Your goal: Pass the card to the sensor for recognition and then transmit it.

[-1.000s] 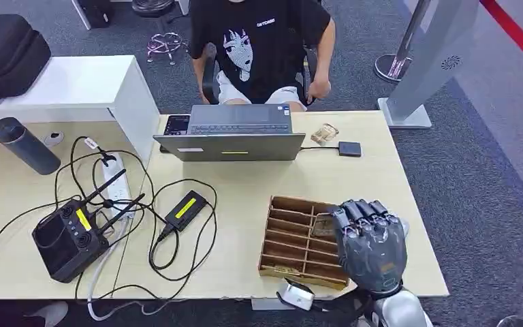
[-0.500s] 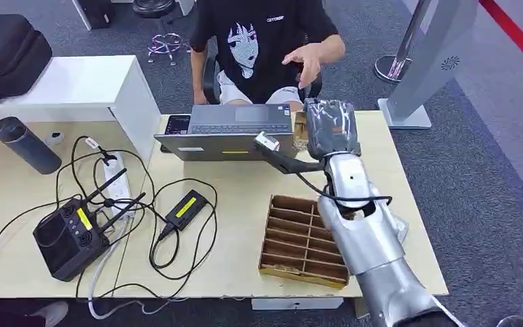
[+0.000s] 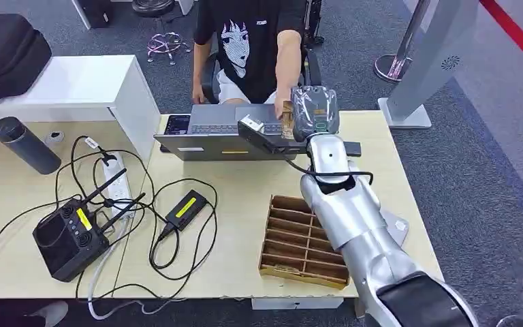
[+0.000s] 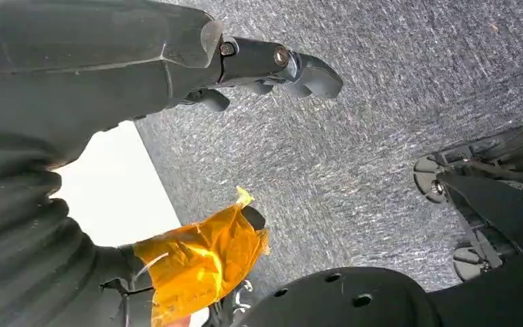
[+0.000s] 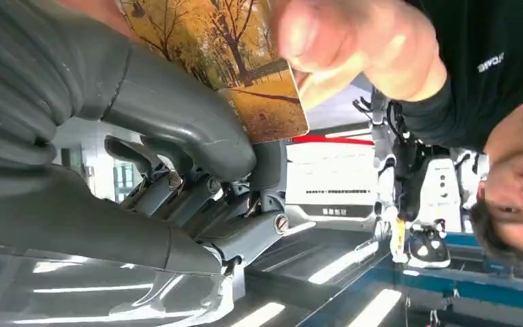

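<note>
My right arm stretches across the table toward the seated person (image 3: 255,41). Its hand (image 3: 311,110) is raised above the far table edge beside the laptop and holds the card (image 3: 287,121) upright. In the right wrist view the card (image 5: 245,65) carries an autumn tree picture and sits pinched between my thumb (image 5: 177,116) and the fingers. The person's hand (image 5: 334,48) grips the card's free corner, with the forearm (image 3: 286,61) reaching down to it. The small black sensor pad (image 3: 355,148) lies on the table just right of my forearm, partly hidden. My left hand (image 4: 177,61) hangs over the grey carpet, fingers apart and holding nothing.
A wooden slotted card box (image 3: 293,238) stands near the front edge, under my forearm. The laptop (image 3: 225,133) and a phone (image 3: 176,125) lie at the far side. A black controller (image 3: 65,235), cables, a power strip (image 3: 112,184) and a bottle (image 3: 24,144) are on the left.
My right hand has lifted from the wooden box and carried the card across to the far edge. The person's hand has come down and taken hold of the card's corner.
</note>
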Robot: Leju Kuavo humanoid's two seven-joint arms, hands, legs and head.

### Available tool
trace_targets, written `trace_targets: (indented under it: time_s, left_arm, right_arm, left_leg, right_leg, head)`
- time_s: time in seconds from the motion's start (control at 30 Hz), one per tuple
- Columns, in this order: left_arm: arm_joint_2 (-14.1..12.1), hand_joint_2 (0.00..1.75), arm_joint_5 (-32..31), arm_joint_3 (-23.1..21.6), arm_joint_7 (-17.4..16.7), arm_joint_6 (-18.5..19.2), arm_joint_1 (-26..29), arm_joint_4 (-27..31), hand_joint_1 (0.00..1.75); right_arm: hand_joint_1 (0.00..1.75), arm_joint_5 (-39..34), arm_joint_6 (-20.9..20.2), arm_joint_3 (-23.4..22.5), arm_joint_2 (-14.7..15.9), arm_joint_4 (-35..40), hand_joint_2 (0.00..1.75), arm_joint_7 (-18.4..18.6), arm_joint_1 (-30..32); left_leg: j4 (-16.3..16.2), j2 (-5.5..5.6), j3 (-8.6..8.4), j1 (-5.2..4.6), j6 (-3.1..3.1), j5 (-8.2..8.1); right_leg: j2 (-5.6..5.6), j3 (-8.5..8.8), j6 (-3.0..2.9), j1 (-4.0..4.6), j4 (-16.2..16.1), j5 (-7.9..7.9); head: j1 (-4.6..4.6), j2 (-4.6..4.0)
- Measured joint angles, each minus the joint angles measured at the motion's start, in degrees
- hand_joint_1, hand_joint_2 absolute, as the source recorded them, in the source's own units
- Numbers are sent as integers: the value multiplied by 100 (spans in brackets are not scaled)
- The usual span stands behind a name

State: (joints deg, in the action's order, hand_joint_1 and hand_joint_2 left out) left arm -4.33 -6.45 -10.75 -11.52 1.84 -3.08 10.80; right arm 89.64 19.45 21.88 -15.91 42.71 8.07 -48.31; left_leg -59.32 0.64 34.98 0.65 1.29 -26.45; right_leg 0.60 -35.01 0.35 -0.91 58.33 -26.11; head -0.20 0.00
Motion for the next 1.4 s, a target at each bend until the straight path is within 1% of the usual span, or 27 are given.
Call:
trace_targets:
  time_s: [0.03,0.07,0.2,0.33,0.47,0.57,0.63,0.7,0.77,0.83,0.9,0.97,1.07,1.13,1.17,1.33,1.4]
  left_arm:
    - [0,175,2,0,0,-2,0,0,0]
    - [0,175,4,0,2,-2,0,0,0]
    - [2,175,41,0,-2,-7,3,0,0]
    - [2,175,81,0,-31,-31,3,0,0]
    - [2,175,155,0,-35,-59,12,0,0]
    - [2,175,210,4,-48,-96,25,0,0]
    - [2,175,251,7,-59,-103,45,0,0]
    - [2,175,286,13,-87,-107,72,0,0]
    - [2,175,306,28,-94,-111,92,0,0]
    - [2,175,350,68,-105,-129,106,0,0]
    - [7,175,398,114,-146,-153,112,0,0]
    - [11,175,428,159,-183,-190,133,0,0]
    - [20,175,490,227,-208,-236,161,0,0]
    - [33,175,509,275,-208,-249,164,0,0]
    - [44,175,516,297,-208,-258,164,0,0]
    - [79,175,546,387,-227,-291,187,0,0]
    - [92,175,551,413,-267,-297,189,0,0]
  right_arm:
    - [141,0,26,0,-17,-17,175,11,-11]
    - [0,0,37,0,-33,-28,175,11,-19]
    - [0,-30,102,-9,-74,-35,175,-37,-23]
    - [0,-306,153,-99,-83,31,175,-295,4]
    - [0,-1288,59,-391,-79,273,175,-904,168]
    - [0,-2001,-92,-748,9,481,175,-1119,285]
    - [0,-2515,-190,-1105,144,592,175,-1244,359]
    - [0,-2925,-173,-1472,310,653,175,-1333,422]
    - [0,-3268,-127,-1852,503,702,175,-1511,516]
    - [0,-3673,-66,-2335,747,778,175,-1785,684]
    - [0,-4145,-92,-2844,948,842,175,-2093,930]
    - [0,-4549,-231,-3419,1134,857,175,-2486,1230]
    - [0,-5050,-482,-4132,1331,771,175,-2951,1651]
    - [0,-5584,-779,-4620,1447,563,175,-3249,1881]
    - [0,-5856,-874,-4940,1507,364,175,-3431,2002]
    - [0,-6600,-1110,-6123,1875,-746,175,-3698,2612]
    - [0,-6827,-1220,-6488,1985,-1131,175,-3659,2855]
  left_leg:
    - [0,0,0,0,0,0]
    - [0,0,-1,0,0,0]
    - [0,0,-1,0,0,0]
    - [0,0,-2,0,0,0]
    - [-1,0,-1,0,0,0]
    - [-1,4,0,0,0,0]
    - [-2,9,1,-1,-1,0]
    - [-4,10,2,-2,-1,-1]
    - [-6,16,3,-2,-5,-3]
    - [-7,21,0,-1,-12,-7]
    - [-8,33,-2,-1,-20,-12]
    - [-7,40,-2,-1,-22,-15]
    - [-7,35,-3,-2,-38,-27]
    - [-7,36,-4,-2,-38,-31]
    - [-7,37,-4,-2,-39,-32]
    - [-6,55,-6,-2,-46,-48]
    - [-7,50,-10,-3,-45,-53]
  right_leg:
    - [0,0,0,0,0,0]
    - [0,0,0,0,0,0]
    - [0,0,0,0,0,0]
    - [0,0,0,0,0,0]
    - [0,-1,0,0,-2,0]
    - [-7,-1,0,0,-5,0]
    - [-12,-1,1,-1,-7,0]
    - [-12,1,2,-1,-9,0]
    - [-20,5,3,-1,-15,1]
    - [-26,11,5,-1,-22,1]
    - [-39,23,15,0,-24,-6]
    - [-45,26,18,0,-26,-9]
    - [-39,26,25,-1,-30,-16]
    - [-40,27,32,0,-30,-22]
    - [-42,28,32,-1,-31,-25]
    - [-58,43,41,0,-35,-40]
    - [-54,43,39,-1,-35,-46]
  head:
    - [0,0]
    - [0,0]
    - [0,0]
    - [0,0]
    - [0,0]
    - [0,0]
    - [0,0]
    - [0,0]
    - [2,0]
    - [-2,0]
    - [0,0]
    - [2,0]
    - [0,0]
    - [0,0]
    - [-2,0]
    - [0,0]
    - [-2,0]
